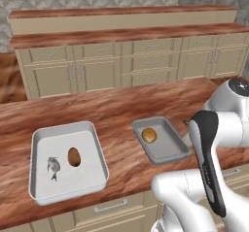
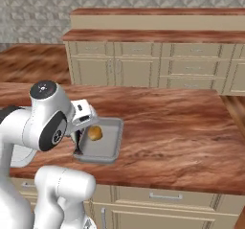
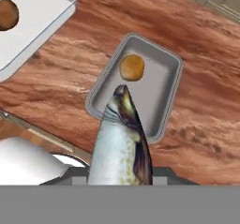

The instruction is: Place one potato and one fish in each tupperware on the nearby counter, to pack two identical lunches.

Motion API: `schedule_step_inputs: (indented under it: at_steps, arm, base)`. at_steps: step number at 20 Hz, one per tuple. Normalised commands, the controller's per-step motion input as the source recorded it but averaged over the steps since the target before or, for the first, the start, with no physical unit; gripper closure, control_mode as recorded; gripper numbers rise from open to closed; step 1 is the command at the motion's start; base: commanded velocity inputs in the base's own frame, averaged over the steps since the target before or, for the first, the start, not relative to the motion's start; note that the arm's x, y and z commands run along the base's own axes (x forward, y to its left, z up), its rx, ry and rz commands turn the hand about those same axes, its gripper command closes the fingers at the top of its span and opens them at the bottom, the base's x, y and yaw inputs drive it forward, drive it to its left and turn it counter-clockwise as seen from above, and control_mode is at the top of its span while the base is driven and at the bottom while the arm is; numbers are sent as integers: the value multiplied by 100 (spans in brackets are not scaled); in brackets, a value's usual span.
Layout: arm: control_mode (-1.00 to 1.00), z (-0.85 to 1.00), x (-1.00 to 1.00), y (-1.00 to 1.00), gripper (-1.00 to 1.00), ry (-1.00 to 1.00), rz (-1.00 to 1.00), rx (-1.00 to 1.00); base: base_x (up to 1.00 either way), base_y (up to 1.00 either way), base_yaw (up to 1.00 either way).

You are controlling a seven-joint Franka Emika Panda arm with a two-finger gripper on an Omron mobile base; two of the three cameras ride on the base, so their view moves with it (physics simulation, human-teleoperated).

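Counter (image 1: 121,109) wood-grain; gripper (image 2: 78,144) clamped on fish (image 3: 121,143), fingertips hidden behind it, above small tupperware (image 3: 164,110) holding potato (image 3: 132,67).

Held fish (image 3: 121,143) hides the jaws' tips.

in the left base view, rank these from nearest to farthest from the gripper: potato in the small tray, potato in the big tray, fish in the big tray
The gripper, shut on the held fish, hangs by the small tray's near right side.
1. Potato in the small tray, just left of it.
2. Potato in the big tray, farther left.
3. Fish in the big tray, farthest left.
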Motion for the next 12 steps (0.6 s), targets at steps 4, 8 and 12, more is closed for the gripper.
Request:
schedule_step_inputs:
  at_steps: [4,8,12]
  arm:
    - [-100,-24,60,0,100,0,-34,3]
    - [-100,-41,42,-6,100,0,-44,6]
    - [-100,-61,36,-19,100,0,-40,12]
  base:
    - [0,0,0]
    - [0,0,0]
    - [0,0,0]
